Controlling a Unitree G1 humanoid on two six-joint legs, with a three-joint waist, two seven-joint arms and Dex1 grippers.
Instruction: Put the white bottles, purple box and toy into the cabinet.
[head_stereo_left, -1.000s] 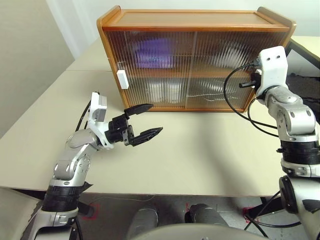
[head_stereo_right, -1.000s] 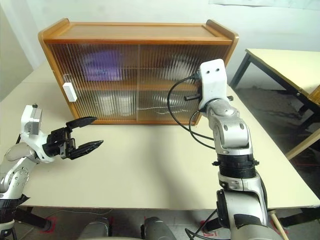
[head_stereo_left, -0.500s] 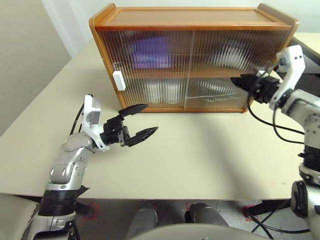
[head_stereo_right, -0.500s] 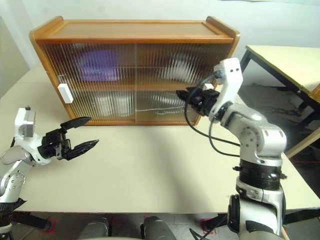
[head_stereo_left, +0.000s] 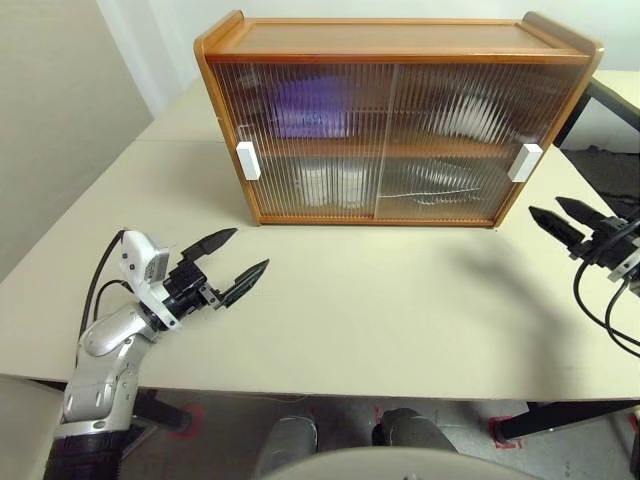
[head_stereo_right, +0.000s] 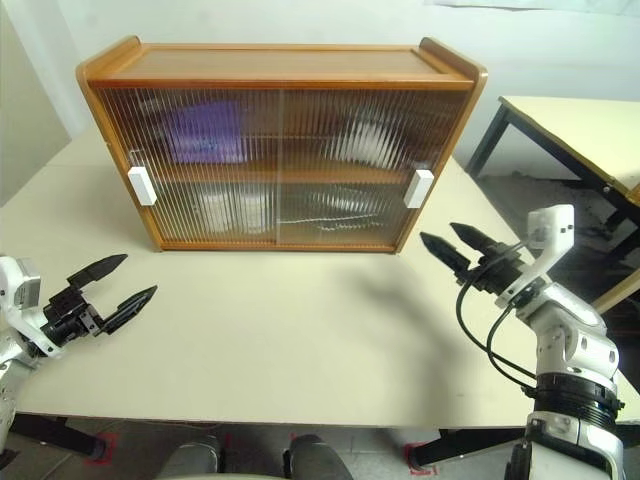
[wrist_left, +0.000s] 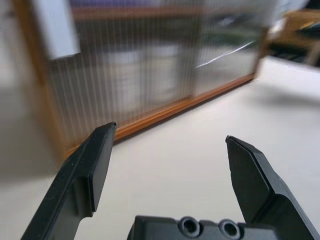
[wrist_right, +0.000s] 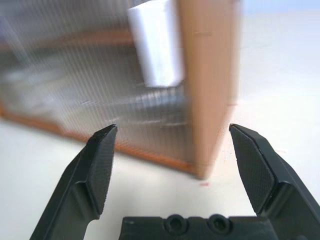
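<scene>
The cabinet (head_stereo_left: 400, 35) stands at the back of the table with both ribbed doors slid shut. Its white handles sit at the left (head_stereo_left: 247, 160) and right (head_stereo_left: 524, 162) ends. Behind the left door the purple box (head_stereo_left: 305, 105) shows as a blur on the upper shelf. The white bottles (head_stereo_left: 330, 185) stand side by side below it. A pale blur behind the right door, upper shelf, is too vague to name as the toy. My left gripper (head_stereo_left: 250, 250) hovers open and empty in front of the cabinet's left end. My right gripper (head_stereo_right: 438, 232) is open and empty, just right of the cabinet's right end.
A dark, greenish blur shows on the lower shelf behind the right door. The beige table (head_stereo_left: 400, 300) stretches bare between the cabinet and me. A second table (head_stereo_right: 570, 125) stands off to the right, across a gap.
My right gripper has opened, come off the right door handle, and drawn back to the right and down. The left arm has sunk down and to the left, still open.
</scene>
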